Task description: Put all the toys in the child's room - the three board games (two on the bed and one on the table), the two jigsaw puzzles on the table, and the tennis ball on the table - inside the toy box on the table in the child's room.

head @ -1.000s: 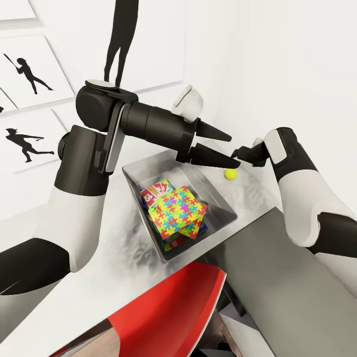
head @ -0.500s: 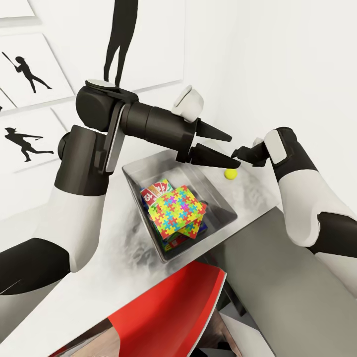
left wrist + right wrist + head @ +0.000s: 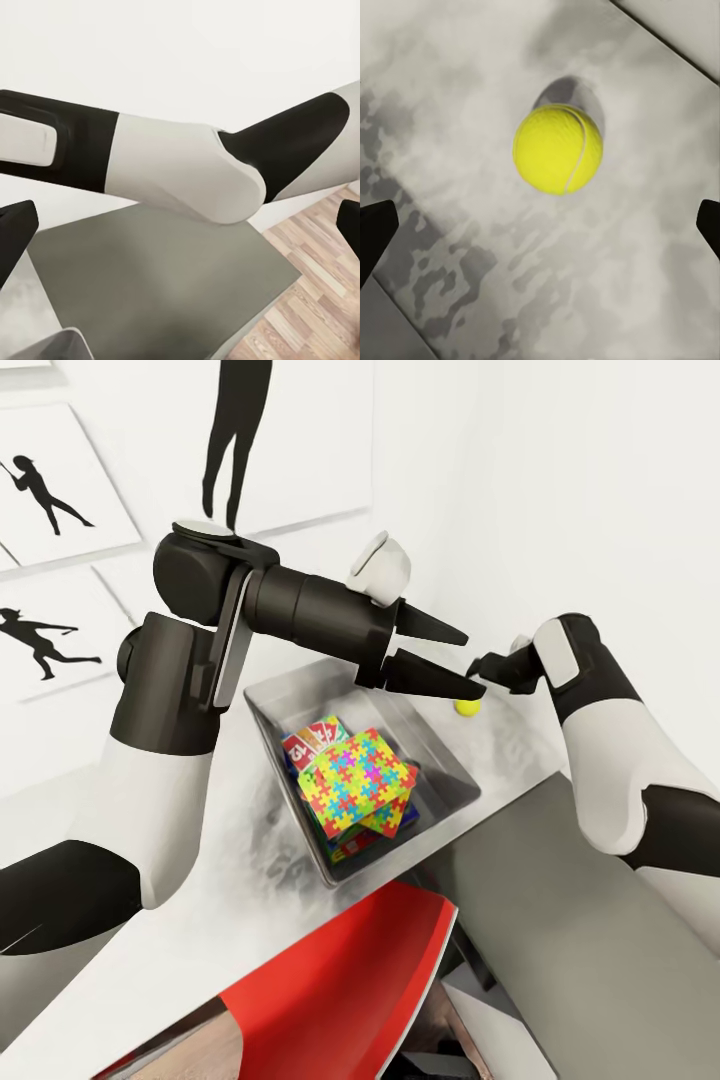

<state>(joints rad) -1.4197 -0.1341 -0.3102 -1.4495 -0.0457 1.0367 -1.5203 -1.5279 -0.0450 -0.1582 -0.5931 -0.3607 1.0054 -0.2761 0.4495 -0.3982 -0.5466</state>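
Note:
The yellow tennis ball (image 3: 466, 707) (image 3: 558, 148) lies on the pale grey table (image 3: 250, 860), just beyond the far right corner of the toy box (image 3: 285, 710). My right gripper (image 3: 487, 666) (image 3: 541, 229) hovers open above the ball, and its dark fingertips (image 3: 375, 232) stand wide apart on either side. Inside the toy box lie the two multicoloured jigsaw puzzles (image 3: 362, 780) stacked on board games (image 3: 313, 738). My left gripper (image 3: 472, 663) hangs open over the box's far end, holding nothing.
A red chair back (image 3: 340, 980) stands against the table's near edge. The lower dark grey table section (image 3: 560, 920) (image 3: 150, 285) joins on the right, with wood floor (image 3: 315, 300) past it. White walls with black silhouette pictures (image 3: 40, 630) close the far side.
The whole head view has shifted slightly, so the wall pictures sit higher and further left. Both arms and the ball hold about the same places.

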